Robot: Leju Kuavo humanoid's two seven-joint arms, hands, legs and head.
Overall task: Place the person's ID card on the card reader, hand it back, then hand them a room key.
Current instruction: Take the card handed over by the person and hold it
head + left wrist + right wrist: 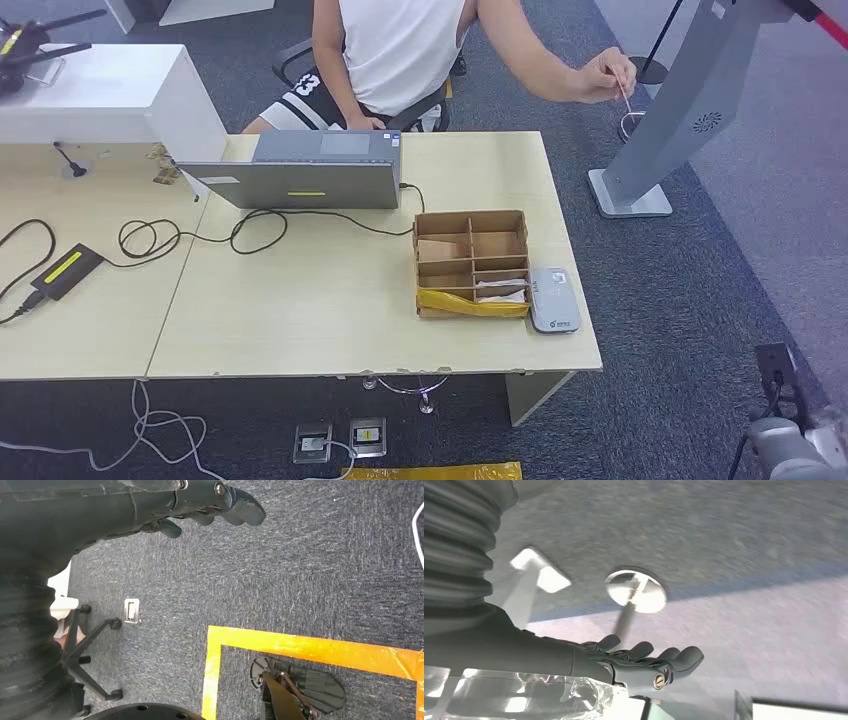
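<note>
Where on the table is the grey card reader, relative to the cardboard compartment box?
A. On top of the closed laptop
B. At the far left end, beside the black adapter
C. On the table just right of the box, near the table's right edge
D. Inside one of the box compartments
C: the head view shows the card reader lying flat on the table, right beside the cardboard box.

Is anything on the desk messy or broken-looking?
A little. The cardboard organizer box has yellow tape sagging unevenly along its front edge, like a rough repair. A black cable lies in loose loops across the desk. The grey card reader sits right at the desk's edge beside the box. Nothing looks spilled.
</note>
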